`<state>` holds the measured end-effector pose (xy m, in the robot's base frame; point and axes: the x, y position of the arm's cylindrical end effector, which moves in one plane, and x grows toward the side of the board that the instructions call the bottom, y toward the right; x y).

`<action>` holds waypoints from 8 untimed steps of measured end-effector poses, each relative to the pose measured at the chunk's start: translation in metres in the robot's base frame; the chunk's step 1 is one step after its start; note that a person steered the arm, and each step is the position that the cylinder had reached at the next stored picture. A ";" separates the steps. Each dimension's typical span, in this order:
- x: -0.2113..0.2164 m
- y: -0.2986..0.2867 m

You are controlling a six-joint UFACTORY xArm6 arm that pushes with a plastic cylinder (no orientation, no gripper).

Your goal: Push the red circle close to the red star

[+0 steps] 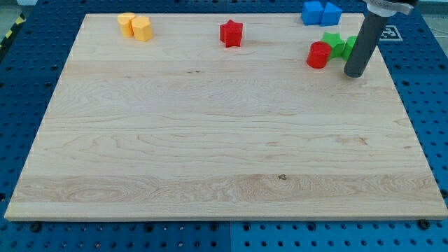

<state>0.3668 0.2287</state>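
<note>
The red circle (318,55) sits near the view's top right on the wooden board. The red star (231,33) lies well to its left, near the top middle. My tip (354,72) rests on the board just right of the red circle, a small gap apart, and in front of the green blocks. The dark rod rises from it toward the top right corner.
Two green blocks (337,44) touch the red circle's upper right side, partly hidden by the rod. Two blue blocks (320,12) sit at the top edge. Two yellow blocks (135,26) lie at the top left. The board (210,154) rests on a blue perforated table.
</note>
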 end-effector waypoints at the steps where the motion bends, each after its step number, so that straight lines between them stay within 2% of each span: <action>1: 0.000 -0.007; 2: -0.011 -0.033; 4: -0.027 -0.023; 5: -0.037 -0.051; 6: -0.065 -0.057; 7: -0.070 -0.056; 8: -0.041 -0.055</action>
<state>0.3255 0.1740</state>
